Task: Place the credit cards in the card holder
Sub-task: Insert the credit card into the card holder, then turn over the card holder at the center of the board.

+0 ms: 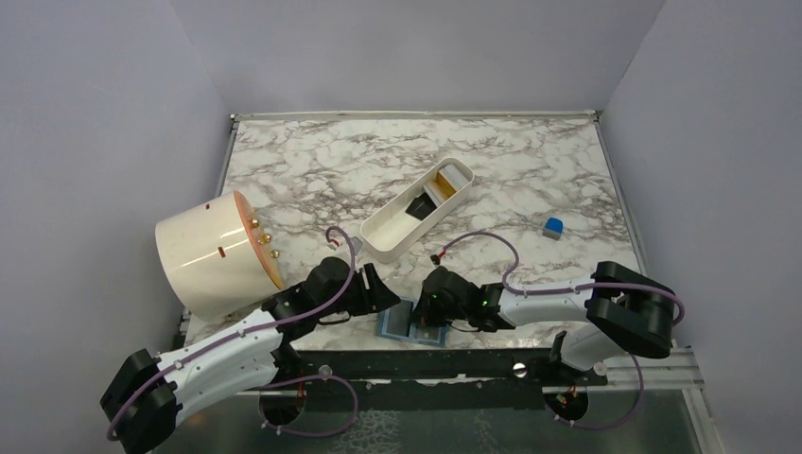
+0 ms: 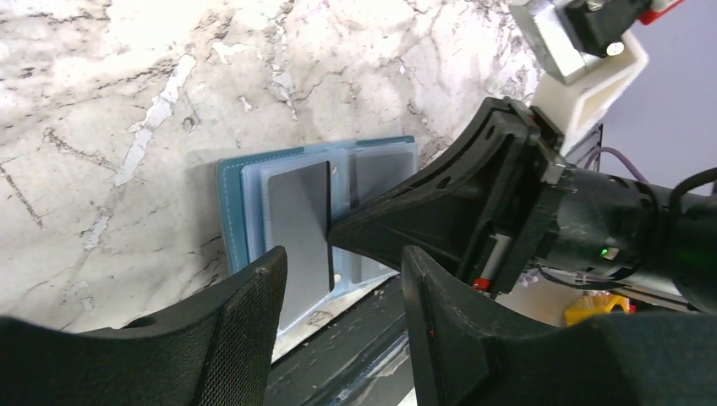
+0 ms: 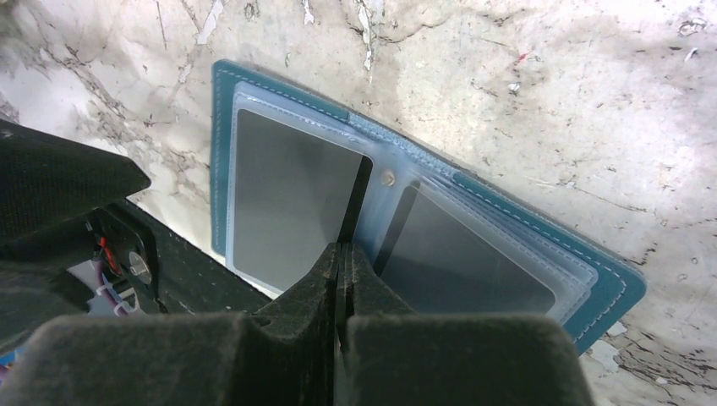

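The card holder (image 1: 395, 323) is lying open at the near edge of the marble table (image 1: 312, 161), right between your two grippers. From above you are seeing most of it, with the right gripper covering part of it.

The right wrist view is giving you what the overhead cannot. It shows two clear pockets, with a grey card (image 3: 287, 199) sitting in the left one and a second grey card (image 3: 465, 262) in the right one. The right gripper (image 3: 342, 249) is pressing its fingers tight together, tips at the first card's edge nearest the fold. You cannot tell whether they are pinching it.

The left wrist view is showing the left gripper (image 2: 342, 251) partly open and holding nothing, just beside the holder. The right gripper's black fingers are blocking the middle of the booklet there.

Farther back, more credit cards (image 1: 444, 184) are lying in the long white tray (image 1: 383, 241). A blue cube (image 1: 553, 226) is sitting well apart to the right, and a big cream drum (image 1: 203, 251) is leaning at the left edge.
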